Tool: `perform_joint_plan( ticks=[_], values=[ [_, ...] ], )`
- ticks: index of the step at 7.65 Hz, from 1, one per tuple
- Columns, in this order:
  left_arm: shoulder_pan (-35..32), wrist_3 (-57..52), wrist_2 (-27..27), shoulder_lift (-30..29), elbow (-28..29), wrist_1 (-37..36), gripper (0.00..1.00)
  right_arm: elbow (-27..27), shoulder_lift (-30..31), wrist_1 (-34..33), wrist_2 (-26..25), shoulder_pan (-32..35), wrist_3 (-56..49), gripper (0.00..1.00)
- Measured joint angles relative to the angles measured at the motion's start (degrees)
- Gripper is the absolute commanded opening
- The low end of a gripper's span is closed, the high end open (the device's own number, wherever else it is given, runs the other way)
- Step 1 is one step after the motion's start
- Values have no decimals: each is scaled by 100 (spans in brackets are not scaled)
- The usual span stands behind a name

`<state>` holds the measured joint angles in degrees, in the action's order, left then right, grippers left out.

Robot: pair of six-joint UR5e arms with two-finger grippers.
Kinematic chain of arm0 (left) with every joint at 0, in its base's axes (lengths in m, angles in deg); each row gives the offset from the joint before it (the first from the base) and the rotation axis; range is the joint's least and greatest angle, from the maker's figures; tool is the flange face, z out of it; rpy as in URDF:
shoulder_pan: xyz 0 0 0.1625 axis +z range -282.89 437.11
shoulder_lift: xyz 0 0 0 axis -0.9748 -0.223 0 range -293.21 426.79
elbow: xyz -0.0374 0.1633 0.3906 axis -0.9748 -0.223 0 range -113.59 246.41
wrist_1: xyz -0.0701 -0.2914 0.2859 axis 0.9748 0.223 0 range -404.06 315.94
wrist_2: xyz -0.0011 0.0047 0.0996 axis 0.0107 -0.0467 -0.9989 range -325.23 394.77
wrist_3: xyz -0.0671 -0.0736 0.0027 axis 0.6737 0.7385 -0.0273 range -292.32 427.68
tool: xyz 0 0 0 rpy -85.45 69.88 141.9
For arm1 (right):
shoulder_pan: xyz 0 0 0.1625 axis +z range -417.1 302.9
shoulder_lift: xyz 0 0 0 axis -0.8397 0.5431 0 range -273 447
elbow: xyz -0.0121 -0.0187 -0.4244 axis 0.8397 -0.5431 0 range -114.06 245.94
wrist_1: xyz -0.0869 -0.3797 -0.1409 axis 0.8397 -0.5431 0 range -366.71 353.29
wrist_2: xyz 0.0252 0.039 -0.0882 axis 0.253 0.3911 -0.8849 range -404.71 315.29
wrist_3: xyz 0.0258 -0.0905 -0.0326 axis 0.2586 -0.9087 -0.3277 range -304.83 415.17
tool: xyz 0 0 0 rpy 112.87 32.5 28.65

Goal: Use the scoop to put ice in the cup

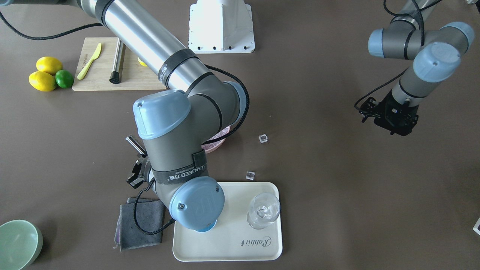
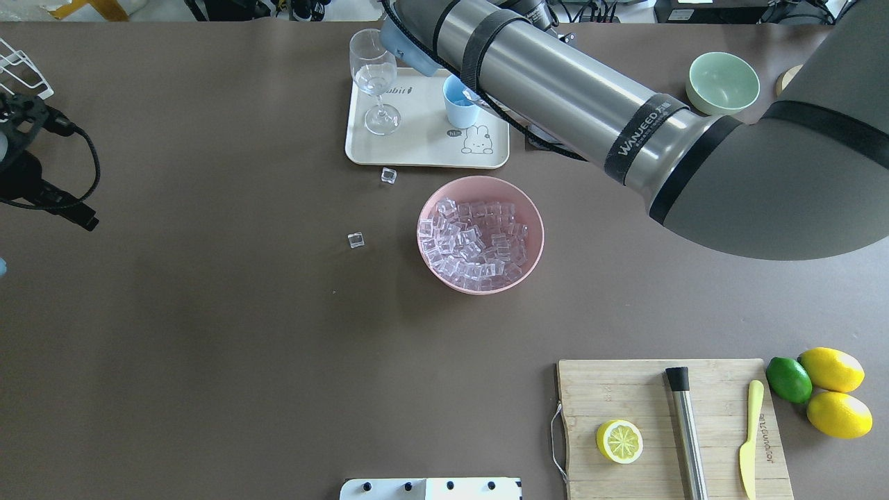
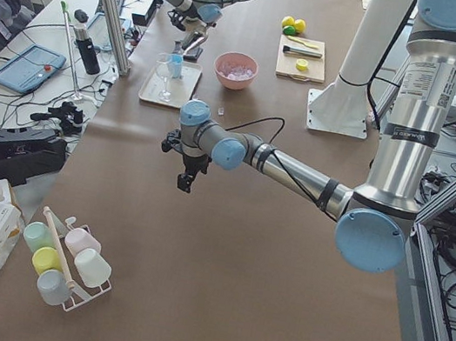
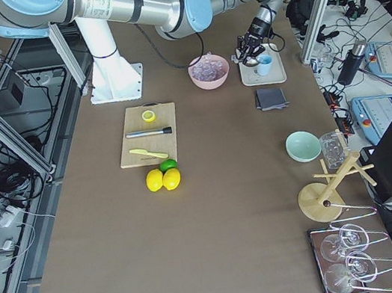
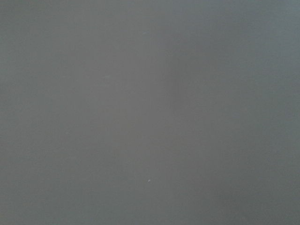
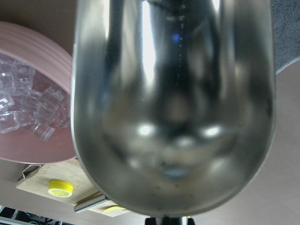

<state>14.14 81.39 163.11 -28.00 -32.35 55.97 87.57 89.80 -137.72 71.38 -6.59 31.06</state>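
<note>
My right gripper (image 1: pixel 135 174) is shut on the steel scoop's bar handle (image 1: pixel 134 144), over the cream tray's (image 1: pixel 232 243) corner. The scoop's trough (image 6: pixel 173 108) fills the right wrist view and looks empty. The light-blue cup (image 2: pixel 458 105) stands on the tray, partly behind my right arm. Ice cubes (image 2: pixel 478 237) fill the pink bowl (image 2: pixel 531 208). Two loose cubes lie on the table, one (image 2: pixel 388 176) by the tray and one (image 2: pixel 355 239) further out. My left gripper (image 1: pixel 390 120) hangs over bare table far from all this. It is wide open.
A clear stemmed glass (image 2: pixel 375 76) stands on the tray beside the cup. A grey cloth (image 1: pixel 140 223) lies next to the tray. A pale green bowl (image 2: pixel 722 83), a cutting board (image 2: pixel 646 389) with steel cylinder, knife and lemon half, and lemons with a lime (image 2: pixel 830 389) sit around.
</note>
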Motion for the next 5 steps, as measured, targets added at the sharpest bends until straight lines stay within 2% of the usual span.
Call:
perform_joint_plan(
  ticks=[3,5],
  values=[
    [-918,8,488,452,58,-25,98,-167,-113,6,-16,16,-121,0],
    [-1438,22,678,637,88,-40,99,86,-49,7,-27,44,-112,0]
  ],
)
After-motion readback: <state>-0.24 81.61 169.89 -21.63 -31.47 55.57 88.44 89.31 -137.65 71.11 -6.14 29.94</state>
